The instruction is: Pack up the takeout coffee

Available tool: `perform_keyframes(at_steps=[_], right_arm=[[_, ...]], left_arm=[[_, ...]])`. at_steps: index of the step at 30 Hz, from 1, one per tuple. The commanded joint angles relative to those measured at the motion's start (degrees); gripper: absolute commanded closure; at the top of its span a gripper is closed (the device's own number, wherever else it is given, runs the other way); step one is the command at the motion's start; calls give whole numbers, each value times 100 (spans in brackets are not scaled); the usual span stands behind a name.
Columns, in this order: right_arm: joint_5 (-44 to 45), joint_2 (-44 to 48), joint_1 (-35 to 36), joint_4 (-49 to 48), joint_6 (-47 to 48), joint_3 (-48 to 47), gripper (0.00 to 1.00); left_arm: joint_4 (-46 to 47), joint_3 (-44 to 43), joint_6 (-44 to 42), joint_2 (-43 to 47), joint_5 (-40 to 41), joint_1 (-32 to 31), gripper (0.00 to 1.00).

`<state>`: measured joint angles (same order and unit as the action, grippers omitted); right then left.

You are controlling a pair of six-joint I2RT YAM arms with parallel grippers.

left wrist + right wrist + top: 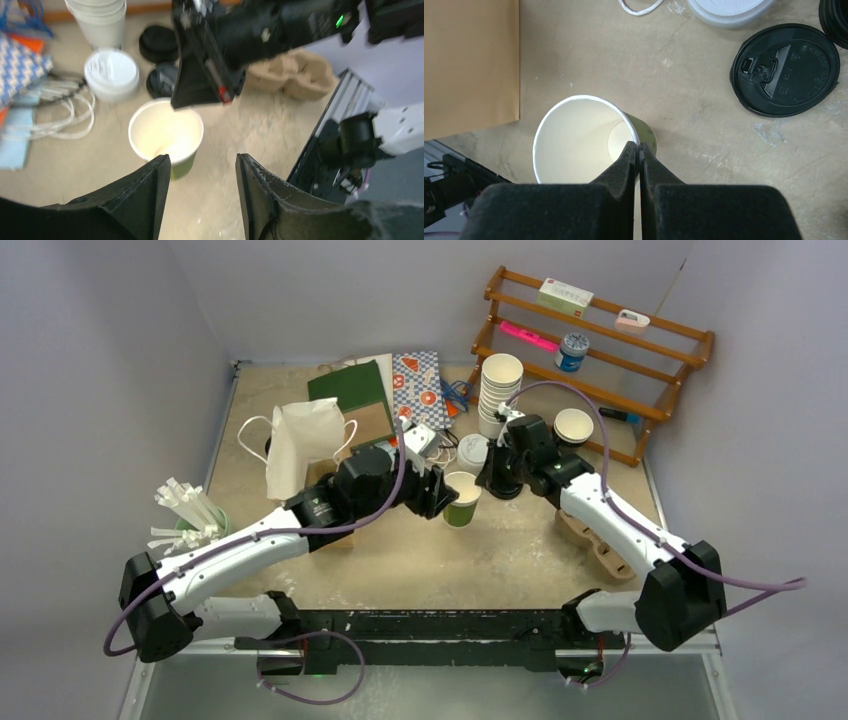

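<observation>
Now green cup hangs lidless over mid-table, right gripper pinched shut on its rim; left gripper gapes empty just beside, prob. not touching. Best: left takes cup low on wall w/ gentle squeeze before right lets go for black lid.

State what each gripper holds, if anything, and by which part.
The right gripper pinches the green paper cup by its rim, one finger inside, one outside. The left gripper is open, holding nothing.
</observation>
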<state>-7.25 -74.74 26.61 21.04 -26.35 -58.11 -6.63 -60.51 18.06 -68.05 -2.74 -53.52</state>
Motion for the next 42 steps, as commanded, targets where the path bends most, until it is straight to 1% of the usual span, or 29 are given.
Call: perform_keyframes(at_steps=[1,6,7,12,15,18,21,22,25,29,33,34,36,37,38,42], right_arm=[[408,26,174,-995,-116,140,100],[655,-172,345,-1137,-52,221,100],[669,-192,374,-1196,-47,266,100],[706,-227,408,-1415,-82,437,100],[708,-294,415,-1436,-68,464,100],[715,-322,433,-1471,-61,515,99],[796,-315,439,-1468,-39,553,96],[826,-306,437,-1452,-26,558,91],[905,-255,441,-1332,10,515,67],[1029,-206,441,-1035,72,324,54],[1360,-112,429,-536,16,166,38],[1559,-89,425,-444,9,149,32],[1948,-80,424,-216,26,82,14],[2089,-91,412,-119,25,58,6],[2205,-118,392,-49,25,47,2],[2219,-303,110,8,105,82,2]], left_arm=[[545,670,374,416,369,-89,46],[580,1087,332,459,541,-115,44],[756,1154,315,453,577,-115,44],[916,1362,368,405,638,-115,42],[945,1432,429,351,666,-115,38],[931,1513,482,339,745,-115,35],[974,1619,496,336,775,-116,35],[1005,1654,504,330,775,-115,35],[1119,1768,487,308,760,-124,34],[1217,1797,455,197,927,-181,33],[1418,1864,410,122,1315,-418,33],[1492,1906,402,113,1462,-510,33],[1592,1980,391,93,1777,-726,33],[1641,2015,384,84,1969,-843,32],[1696,2062,375,82,2118,-959,32],[1883,2247,373,144,2443,-1219,31]])
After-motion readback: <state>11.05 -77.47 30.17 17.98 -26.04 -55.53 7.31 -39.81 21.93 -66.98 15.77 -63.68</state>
